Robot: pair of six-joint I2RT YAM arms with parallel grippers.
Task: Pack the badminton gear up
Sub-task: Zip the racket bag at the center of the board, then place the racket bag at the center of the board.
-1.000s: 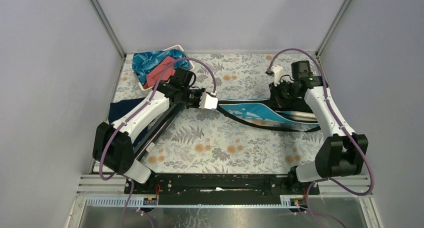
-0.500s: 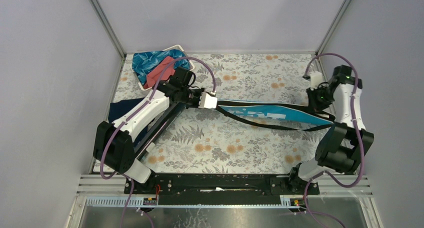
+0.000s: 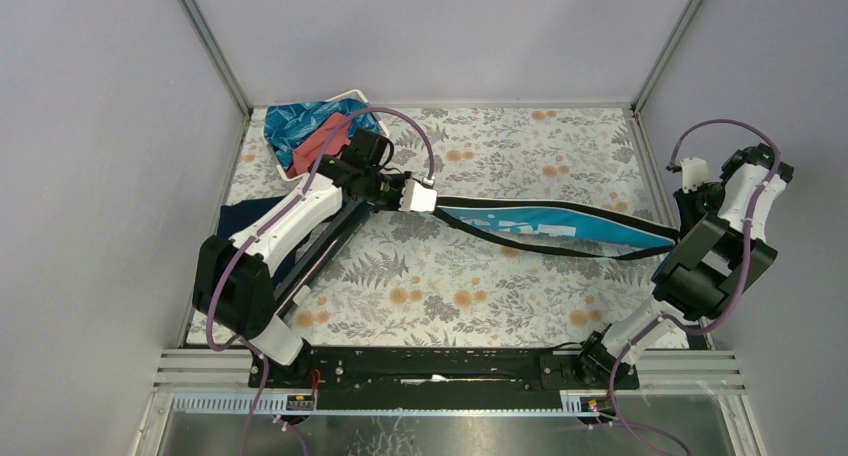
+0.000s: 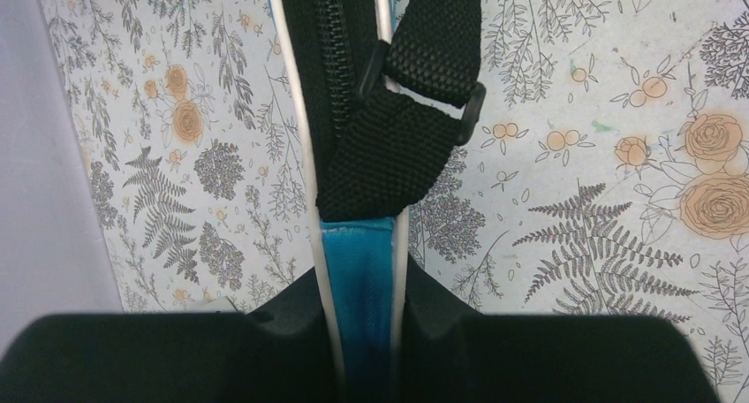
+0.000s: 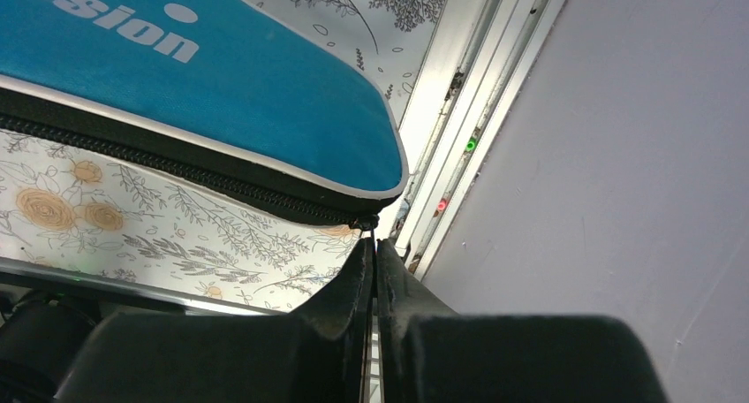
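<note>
Floral table [image 3: 480, 306] carries the blue bag [image 3: 540, 223], long axis running left to right between both arms. The left pincer [image 4: 366, 279] clamps the narrow end, part-open around it; the right pincer [image 5: 374, 262] is pinched tight on what looks like the zipper pull [image 5: 372, 222] at the wide right end.

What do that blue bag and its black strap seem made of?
Blue bag: smooth, slightly glossy sheet, perhaps vinyl; it shows an even sheen under white print. Black strap: coarse woven webbing, probably nylon; the ribbed weave is plain.
</note>
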